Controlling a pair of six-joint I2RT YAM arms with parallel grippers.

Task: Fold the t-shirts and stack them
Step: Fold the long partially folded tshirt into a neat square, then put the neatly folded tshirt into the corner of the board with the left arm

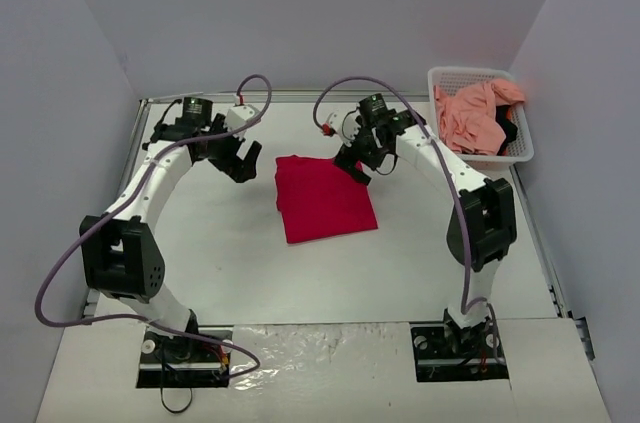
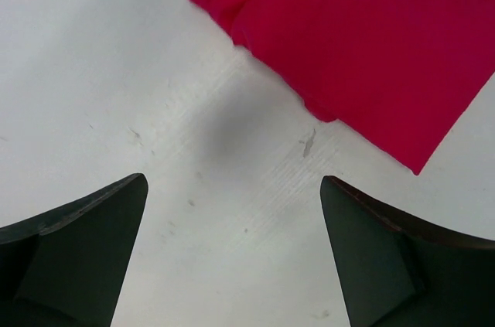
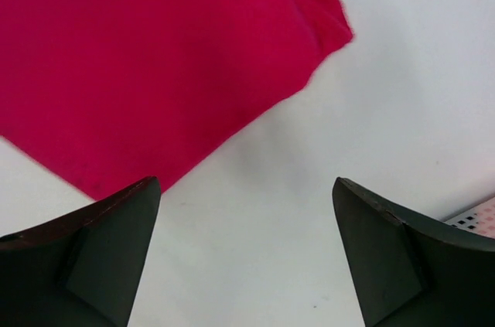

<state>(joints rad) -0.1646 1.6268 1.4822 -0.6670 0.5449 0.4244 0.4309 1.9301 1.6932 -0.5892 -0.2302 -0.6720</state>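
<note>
Left gripper (image 1: 240,165): jaws thrown wide, nothing between them, nothing touched. It hangs over the white table (image 1: 230,253), just off the far left corner of the red cloth.
Right gripper (image 1: 358,169): wide open too, and empty. It hovers at the cloth's far right corner.
Crimson t-shirt (image 1: 322,198): folded into a rough rectangle and lying flat mid-table between the two grippers, most of it nearer the bases than either one.
Left wrist view: the red fold sits beyond the fingers, up and to the right, with white tabletop showing in the gap.
Right wrist view: the red cloth fills the upper left, and its edge runs down behind the finger on that side. Whether they touch, I cannot tell.
Salmon t-shirt (image 1: 470,113): crumpled in the white lattice basket (image 1: 470,71) at the far right corner, spilling up over the rim.
Black garment (image 1: 506,129): tucked in beside the pink one, same basket.
Basket and red shirt: well apart, with the right arm's forearm running between them.
</note>
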